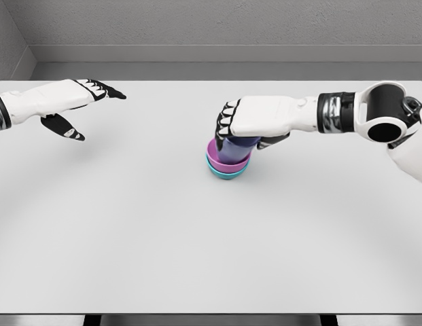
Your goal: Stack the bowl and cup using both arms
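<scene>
A teal bowl sits near the middle of the white table, with a purple bowl nested inside it. A violet-blue cup stands in the purple bowl. My right hand comes in from the right and is curled around the cup's top from above, hiding its rim. My left hand hovers over the table's far left, well apart from the stack, fingers spread and holding nothing.
The table's far edge faces a grey wall. Its front edge runs along the bottom of the view. Nothing else stands on the table.
</scene>
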Available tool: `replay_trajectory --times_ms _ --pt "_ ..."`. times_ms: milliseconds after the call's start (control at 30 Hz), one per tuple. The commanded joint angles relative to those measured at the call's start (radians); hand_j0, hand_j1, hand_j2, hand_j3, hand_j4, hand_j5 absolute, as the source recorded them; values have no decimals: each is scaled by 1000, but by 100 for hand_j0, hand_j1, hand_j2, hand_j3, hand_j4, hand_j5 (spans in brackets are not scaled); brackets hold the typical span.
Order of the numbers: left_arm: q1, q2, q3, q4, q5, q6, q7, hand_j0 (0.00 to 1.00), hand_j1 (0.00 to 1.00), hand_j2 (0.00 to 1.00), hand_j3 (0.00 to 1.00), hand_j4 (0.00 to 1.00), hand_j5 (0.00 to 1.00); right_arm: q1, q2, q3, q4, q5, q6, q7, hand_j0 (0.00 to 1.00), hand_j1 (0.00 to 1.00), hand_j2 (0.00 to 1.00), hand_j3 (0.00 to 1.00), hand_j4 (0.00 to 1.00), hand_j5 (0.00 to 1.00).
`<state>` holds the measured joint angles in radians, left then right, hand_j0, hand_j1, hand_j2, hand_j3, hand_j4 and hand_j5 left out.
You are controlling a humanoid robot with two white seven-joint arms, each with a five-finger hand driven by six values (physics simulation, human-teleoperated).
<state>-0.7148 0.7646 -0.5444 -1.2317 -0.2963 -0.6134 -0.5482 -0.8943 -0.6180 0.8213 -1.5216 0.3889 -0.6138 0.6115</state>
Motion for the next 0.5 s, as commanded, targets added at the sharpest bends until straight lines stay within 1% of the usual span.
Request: replay_trajectory --times_ms 0,67,167,200,233,267,300,367,400,467 --pt "0 1 0 0 6 3 1 100 100 100 100 100 100 0 0 -5 0 -1 3 -1 97 97 97 97 97 97" --pt "0 1 0 0 6 3 1 100 100 100 100 100 100 0 0 -7 0 -1 3 -1 100 100 100 100 100 100" --pt "0 1 0 0 6 3 1 100 100 100 100 100 100 0 -2 -11 -2 -2 3 -1 100 100 100 100 100 100" --pt "0 1 1 0 6 3 1 100 100 100 100 100 100 2 -11 -37 -2 -4 3 -1 100 100 100 100 100 100" --pt "0 1 0 0 6 3 1 100 100 100 100 100 100 9 -17 -85 -2 -4 3 -1 100 100 100 100 100 100" --pt "0 1 0 0 6 3 1 100 100 100 100 100 100 15 -32 -135 3 -7 3 -1 100 100 100 100 100 100" --pt "0 1 1 0 6 3 1 100 100 100 100 100 100 20 -52 -160 11 -8 3 -1 100 100 100 100 100 100" --pt "0 1 0 0 6 3 1 100 100 100 100 100 100 41 -57 -229 90 -8 3 -1 100 100 100 100 100 100" --pt "0 1 0 0 6 3 1 100 100 100 100 100 100 46 -63 -266 167 -10 3 -1 100 100 100 100 100 100" --pt "0 1 0 0 6 3 2 100 100 100 100 100 100 48 -66 -255 313 -1 3 -1 100 100 100 100 100 100"
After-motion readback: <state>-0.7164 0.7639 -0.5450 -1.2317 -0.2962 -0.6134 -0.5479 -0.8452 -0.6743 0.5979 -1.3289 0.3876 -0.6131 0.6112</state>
